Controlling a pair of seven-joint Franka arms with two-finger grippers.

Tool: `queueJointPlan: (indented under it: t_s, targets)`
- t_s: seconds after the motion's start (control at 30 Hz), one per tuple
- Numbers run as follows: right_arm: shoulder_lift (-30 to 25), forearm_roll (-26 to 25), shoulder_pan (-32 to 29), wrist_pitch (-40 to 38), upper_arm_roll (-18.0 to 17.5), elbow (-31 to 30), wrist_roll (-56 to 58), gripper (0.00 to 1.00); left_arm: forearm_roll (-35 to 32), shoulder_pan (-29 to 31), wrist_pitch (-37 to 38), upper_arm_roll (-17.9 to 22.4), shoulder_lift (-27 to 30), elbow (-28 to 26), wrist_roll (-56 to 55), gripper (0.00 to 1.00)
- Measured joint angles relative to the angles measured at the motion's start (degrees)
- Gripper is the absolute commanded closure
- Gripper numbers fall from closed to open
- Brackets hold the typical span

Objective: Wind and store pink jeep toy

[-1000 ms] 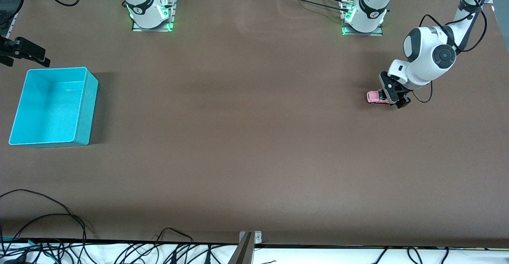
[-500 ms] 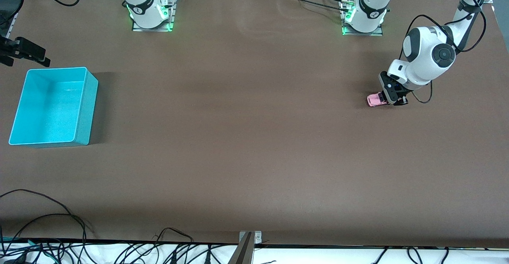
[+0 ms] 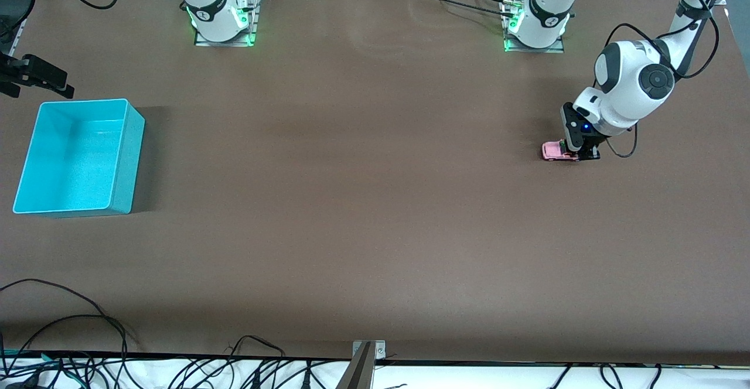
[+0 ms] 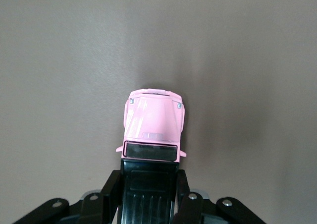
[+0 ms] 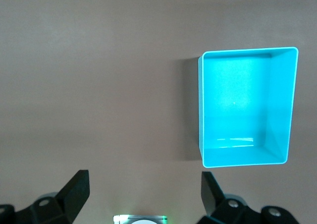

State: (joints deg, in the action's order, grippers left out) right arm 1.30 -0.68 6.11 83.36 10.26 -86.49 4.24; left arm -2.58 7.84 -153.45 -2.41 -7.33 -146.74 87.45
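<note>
**Left gripper clamped on the jeep, bin sitting way off at the right arm's end**

So the jeep [image 3: 553, 151] is down on the table [image 3: 363, 213] at the left arm's end, wheels on the brown surface as far as I can see. The wrist cam looks straight down on it: pink hood [image 4: 153, 117] sticking out in front, black roof tucked back between the fingers [image 4: 110, 187].

The left gripper [image 3: 580, 153] is right on it, fingers pressed in against the sides of the jeep's rear half, pinching it. The arm comes down from its base with the wrist bent over the toy.

The bin [image 3: 79, 156], turquoise and open-topped, sits well apart from the jeep, at the right arm's end of the table. Nothing in it that I can spot.

The right gripper [image 3: 36, 76] just waits up in the air beside the bin, fingers [image 5: 74, 189] spread wide with nothing between them.
</note>
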Motion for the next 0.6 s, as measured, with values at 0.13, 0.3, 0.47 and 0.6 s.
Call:
queueJointPlan:
  t_s: [0.13, 0.3, 0.47, 0.6]
  targets:
    - [0.0, 0.0, 0.0, 0.0, 0.0, 0.0, 0.0, 0.0, 0.0, 0.0, 0.0, 0.0, 0.0, 0.3, 1.0, 1.0]
    - [0.0, 0.0, 0.0, 0.0, 0.0, 0.0, 0.0, 0.0, 0.0, 0.0, -0.5, 0.0, -0.9, 0.3, 1.0, 1.0]
    - [0.0, 0.0, 0.0, 0.0, 0.0, 0.0, 0.0, 0.0, 0.3, 0.0, -2.2, 0.2, -2.3, 0.3, 1.0, 1.0]
    - [0.0, 0.0, 0.0, 0.0, 0.0, 0.0, 0.0, 0.0, 3.3, 0.1, -2.4, 0.4, -2.3, 0.4, 1.0, 1.0]
